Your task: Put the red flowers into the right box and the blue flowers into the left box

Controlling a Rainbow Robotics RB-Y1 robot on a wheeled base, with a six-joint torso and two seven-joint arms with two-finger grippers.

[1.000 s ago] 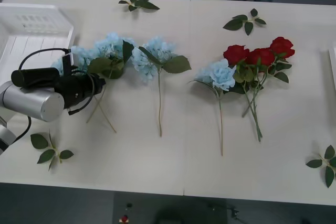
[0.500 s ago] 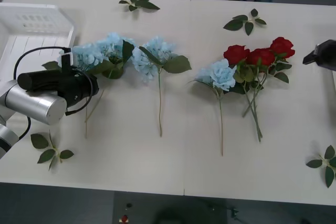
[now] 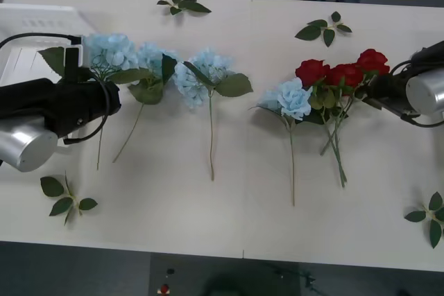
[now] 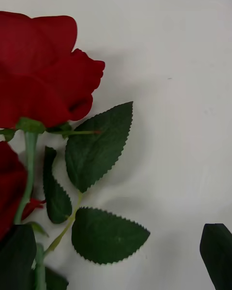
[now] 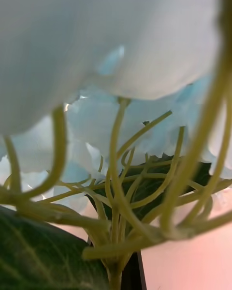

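Here, 4 blue flowers [image 3: 208, 71] on the white table [image 3: 173, 206]: 3 left of the table seam [image 3: 248, 171], 1 just right of it, next to the roses. Farthest left of the seam, the leftmost blue flower [image 3: 111, 50], raised off the surface at the left gripper [image 3: 97, 91], thin stem hanging down past the arm toward the near edge. Looks clamped on that stalk just under the bloom, going by the left wrist view, with pale petals and green stalklets pressed close to the lens. Next 2 heads toward the seam flat on the table, leaves overlapping, stems pointing to the near edge.

Right of the seam, 3 red flowers [image 3: 340, 74] in 1 tight cluster, stems crossed. Right gripper [image 3: 374, 89] low at the cluster's side farthest from the seam, beside the outermost bloom and its leaves; fully open, not gripping anything.

Left box [image 3: 41, 25] at the table's edge far left of the seam, beside the raised bloom.

Also 4 leaf sprigs [image 3: 184, 5]: 2 near the far edge, 1 on each side of the seam, and 2 near the front corners.

Wide bare tabletop on both sides of the seam between the stem ends and the near edge.
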